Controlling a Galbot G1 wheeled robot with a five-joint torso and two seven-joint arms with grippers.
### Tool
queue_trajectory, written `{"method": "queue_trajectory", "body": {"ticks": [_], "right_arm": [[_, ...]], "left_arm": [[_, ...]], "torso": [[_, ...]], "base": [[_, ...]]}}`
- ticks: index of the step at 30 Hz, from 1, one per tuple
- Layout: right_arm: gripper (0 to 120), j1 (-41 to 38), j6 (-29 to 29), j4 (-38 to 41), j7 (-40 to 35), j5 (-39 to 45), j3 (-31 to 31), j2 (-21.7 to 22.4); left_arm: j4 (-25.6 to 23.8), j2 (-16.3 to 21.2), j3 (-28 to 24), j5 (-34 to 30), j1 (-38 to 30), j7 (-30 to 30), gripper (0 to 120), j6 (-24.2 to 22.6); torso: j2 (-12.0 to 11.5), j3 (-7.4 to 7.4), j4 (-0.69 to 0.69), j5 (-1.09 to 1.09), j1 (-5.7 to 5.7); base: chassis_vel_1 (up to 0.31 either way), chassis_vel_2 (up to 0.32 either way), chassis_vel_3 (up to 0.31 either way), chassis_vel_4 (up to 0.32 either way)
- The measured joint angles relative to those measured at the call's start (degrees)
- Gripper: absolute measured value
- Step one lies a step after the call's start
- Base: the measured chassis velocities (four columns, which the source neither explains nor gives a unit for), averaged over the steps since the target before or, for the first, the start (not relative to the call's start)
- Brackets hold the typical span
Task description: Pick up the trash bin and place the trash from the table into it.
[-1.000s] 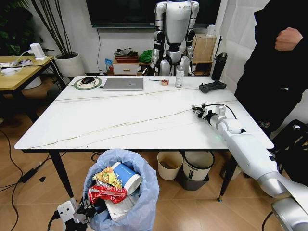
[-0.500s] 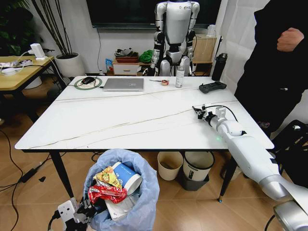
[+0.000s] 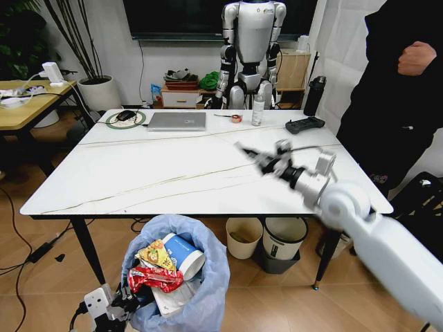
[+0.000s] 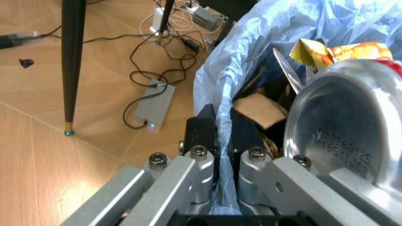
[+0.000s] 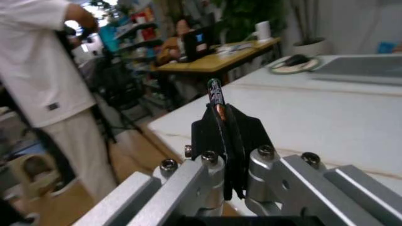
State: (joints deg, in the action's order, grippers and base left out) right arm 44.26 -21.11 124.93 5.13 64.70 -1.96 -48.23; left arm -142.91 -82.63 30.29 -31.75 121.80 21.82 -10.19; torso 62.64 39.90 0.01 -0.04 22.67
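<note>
My right gripper is smeared with motion blur over the white marble-look surface, so the thin dark item it pinches stays unidentifiable. The crinkly light-blue bag-lined trash bin is cut off by the bottom edge.

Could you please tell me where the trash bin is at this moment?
In the head view, the trash bin is held up off the floor below the table's near edge, left of centre, its bag rim pinched by the left gripper.
</note>
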Motion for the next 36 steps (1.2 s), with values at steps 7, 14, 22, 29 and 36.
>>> {"method": "queue_trajectory", "body": {"ticks": [7,14,22,29,36], "right_arm": [[0,-0.2,0.0,6.2,-3.2,-1.3,-14.4,-1.3],[0,-0.1,1.0,2.5,-3.8,-6.7,-21.6,-3.3],[0,0.1,1.5,-1.6,-4.0,-9.0,-23.2,-4.9],[0,1.0,1.9,-2.8,-4.0,-10.6,-24.3,-5.9],[11,2.1,2.0,-2.6,-4.0,-11.5,-25.2,-5.9]], "left_arm": [[-0.3,-0.5,0.5,0.0,0.1,0.0,0,0.0],[0.2,-1.4,0.0,0.7,0.0,0.0,0,0.0],[1.1,-1.9,-0.2,0.8,-0.5,0.0,0,-0.1],[1.2,-2.1,-0.2,0.8,-0.8,-0.1,0,-0.1],[1.1,-2.0,-0.1,0.7,-0.8,-0.1,0,-0.2]], "torso": [[0.0,0.01,0.02,0.05,0.01],[0.0,0.01,0.01,0.04,0.01],[0.0,0.01,0.01,0.04,0.02],[0.0,0.02,0.01,0.04,0.02],[0.0,0.01,0.01,0.04,0.02]], "base": [[0.000,0.000,0.000,0.000],[0.000,0.000,0.000,0.000],[0.000,0.000,0.000,0.000],[0.000,0.000,0.000,0.000],[0.000,0.000,0.000,0.000]]}}
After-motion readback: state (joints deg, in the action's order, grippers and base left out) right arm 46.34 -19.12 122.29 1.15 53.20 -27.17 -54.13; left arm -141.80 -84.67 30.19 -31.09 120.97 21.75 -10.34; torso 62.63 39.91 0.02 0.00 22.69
